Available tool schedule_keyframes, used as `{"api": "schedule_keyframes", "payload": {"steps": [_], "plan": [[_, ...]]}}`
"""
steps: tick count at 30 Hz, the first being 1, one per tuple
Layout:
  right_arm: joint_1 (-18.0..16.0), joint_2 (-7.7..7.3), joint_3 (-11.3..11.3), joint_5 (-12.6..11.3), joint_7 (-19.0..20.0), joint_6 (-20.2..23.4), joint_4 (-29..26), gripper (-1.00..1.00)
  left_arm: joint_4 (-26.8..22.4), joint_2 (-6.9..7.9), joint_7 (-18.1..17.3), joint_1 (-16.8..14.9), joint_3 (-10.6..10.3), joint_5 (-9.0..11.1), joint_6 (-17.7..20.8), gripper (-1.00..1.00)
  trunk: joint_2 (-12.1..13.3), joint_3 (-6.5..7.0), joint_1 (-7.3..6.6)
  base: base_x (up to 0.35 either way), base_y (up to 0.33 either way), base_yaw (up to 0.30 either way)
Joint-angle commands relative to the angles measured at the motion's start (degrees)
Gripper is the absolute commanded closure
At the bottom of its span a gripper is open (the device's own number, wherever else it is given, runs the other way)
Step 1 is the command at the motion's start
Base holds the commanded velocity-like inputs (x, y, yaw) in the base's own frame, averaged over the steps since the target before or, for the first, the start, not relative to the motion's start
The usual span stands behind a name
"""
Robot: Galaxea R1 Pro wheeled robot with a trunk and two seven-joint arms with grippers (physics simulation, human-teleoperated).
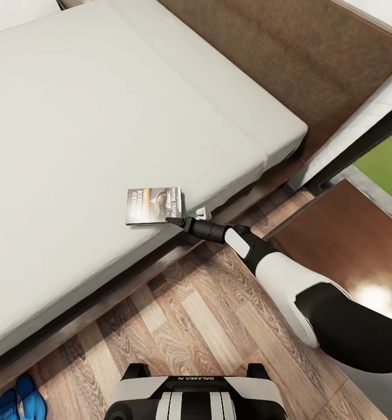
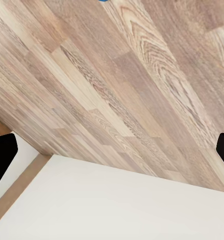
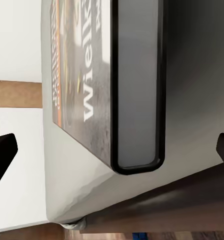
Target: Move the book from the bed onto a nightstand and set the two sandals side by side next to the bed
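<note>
Right pincer [image 1: 187,217] stands released beside the book [image 1: 154,205] at the bed [image 1: 102,134] edge; thin, stiff, light, so I would pinch its overhanging side.

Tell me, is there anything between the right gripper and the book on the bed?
Nothing visible stands between them. The right gripper is open at the near corner of the book, which lies flat near the edge of the bed. The right wrist view shows only the book's edge ahead.
</note>
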Motion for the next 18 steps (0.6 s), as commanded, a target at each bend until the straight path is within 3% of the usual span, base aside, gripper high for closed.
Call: {"api": "schedule_keyframes", "payload": {"steps": [1,18], "plan": [[0.0,-0.01,0.2,-0.5,0.0,0.4,0.0,-1.0,0.0,0.01,0.2,0.0,-0.5,0.6,0.0,-1.0,0.0,-0.02,0.0,0.0,0.0,0.0],[0.0,-0.08,0.2,-0.5,0.0,0.3,0.1,-1.0,0.0,0.01,0.2,0.0,-0.5,0.6,0.0,-1.0,-1.6,-0.74,0.88,0.0,0.0,0.0]]}}
